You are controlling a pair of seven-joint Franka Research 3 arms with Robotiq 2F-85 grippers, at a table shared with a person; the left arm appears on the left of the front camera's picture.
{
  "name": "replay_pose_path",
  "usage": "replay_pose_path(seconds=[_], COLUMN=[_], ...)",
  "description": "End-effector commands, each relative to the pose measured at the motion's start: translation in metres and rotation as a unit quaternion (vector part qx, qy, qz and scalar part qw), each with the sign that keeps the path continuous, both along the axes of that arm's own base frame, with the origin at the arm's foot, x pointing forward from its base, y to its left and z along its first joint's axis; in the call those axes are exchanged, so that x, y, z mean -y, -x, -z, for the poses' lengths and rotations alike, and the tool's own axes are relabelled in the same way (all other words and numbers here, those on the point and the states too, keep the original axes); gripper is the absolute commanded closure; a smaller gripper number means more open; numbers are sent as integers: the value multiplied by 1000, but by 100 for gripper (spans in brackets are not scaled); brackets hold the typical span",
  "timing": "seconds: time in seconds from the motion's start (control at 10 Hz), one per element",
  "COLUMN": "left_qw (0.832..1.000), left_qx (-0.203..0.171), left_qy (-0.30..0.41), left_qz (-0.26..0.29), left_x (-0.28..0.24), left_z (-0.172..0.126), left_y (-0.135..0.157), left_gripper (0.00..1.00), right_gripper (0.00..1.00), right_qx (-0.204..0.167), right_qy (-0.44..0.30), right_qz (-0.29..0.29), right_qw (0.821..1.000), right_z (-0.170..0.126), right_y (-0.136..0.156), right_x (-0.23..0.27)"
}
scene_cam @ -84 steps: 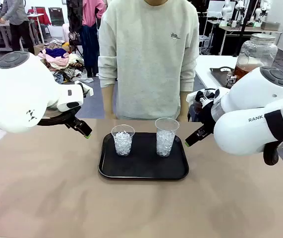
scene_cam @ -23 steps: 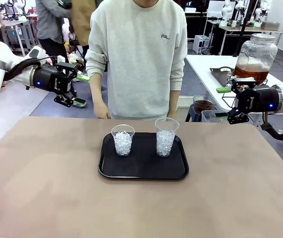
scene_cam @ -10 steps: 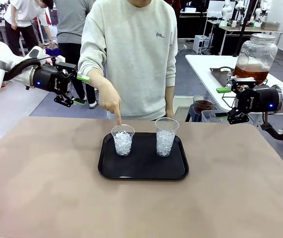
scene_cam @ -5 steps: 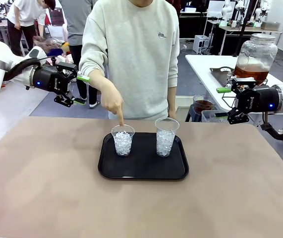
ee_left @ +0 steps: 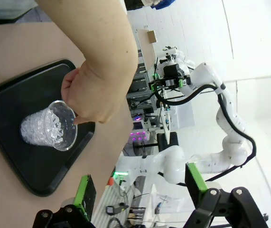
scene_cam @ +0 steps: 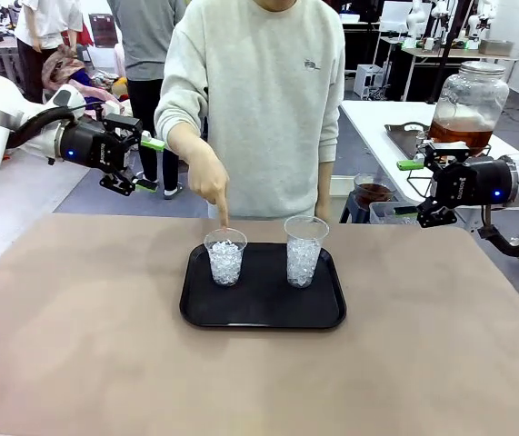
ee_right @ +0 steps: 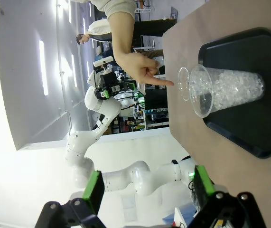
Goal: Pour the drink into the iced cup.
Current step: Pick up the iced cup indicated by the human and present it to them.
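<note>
The drink (scene_cam: 459,133) sits low in a big glass jar (scene_cam: 467,91) on a white side table (scene_cam: 382,123) at the far right, well apart from the tray; two clear cups full of ice stand on the black tray (scene_cam: 264,313) in the middle of the brown table (scene_cam: 104,363); the short cup (scene_cam: 225,258) is left, the tall cup (scene_cam: 304,252) right; a person's hand (scene_cam: 208,184) points one finger down just over the short cup's rim; the left pincer (scene_cam: 149,165) hangs wide and empty at the far left; the right pincer (scene_cam: 415,192) hangs wide and empty near the jar.
</note>
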State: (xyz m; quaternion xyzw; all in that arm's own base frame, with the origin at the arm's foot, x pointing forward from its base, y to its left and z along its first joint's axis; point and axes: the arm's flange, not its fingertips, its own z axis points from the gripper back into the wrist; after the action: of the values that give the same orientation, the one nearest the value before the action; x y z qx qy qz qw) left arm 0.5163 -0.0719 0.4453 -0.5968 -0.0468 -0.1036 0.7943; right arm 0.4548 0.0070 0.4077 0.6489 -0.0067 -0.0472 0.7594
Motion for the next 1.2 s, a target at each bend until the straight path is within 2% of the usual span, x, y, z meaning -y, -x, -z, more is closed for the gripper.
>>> replay_pose_path(seconds=[0.0,0.3,0.4,0.5,0.6,1.1], left_qw=[995,979,975,976,980,979], left_qx=[97,201,215,203,192,199], left_qy=[13,13,23,23,3,5], left_qz=[27,31,47,74,45,51], left_x=[-1,-6,-8,-8,-6,-7], left_z=[11,28,33,33,25,31], left_y=[-2,-3,-3,-3,-6,-6], left_gripper=[0,0,0,0,0,0], right_gripper=[0,0,0,0,0,0], right_qx=[1,1,1,1,1,1], right_qy=[-1,-1,-1,-1,-1,-1], right_qz=[0,0,0,0,0,0], right_qw=[1000,1000,1000,1000,1000,1000], right_z=[-1,-1,-1,-1,-1,-1], right_y=[0,0,0,0,0,0], right_x=[0,0,0,0,0,0])
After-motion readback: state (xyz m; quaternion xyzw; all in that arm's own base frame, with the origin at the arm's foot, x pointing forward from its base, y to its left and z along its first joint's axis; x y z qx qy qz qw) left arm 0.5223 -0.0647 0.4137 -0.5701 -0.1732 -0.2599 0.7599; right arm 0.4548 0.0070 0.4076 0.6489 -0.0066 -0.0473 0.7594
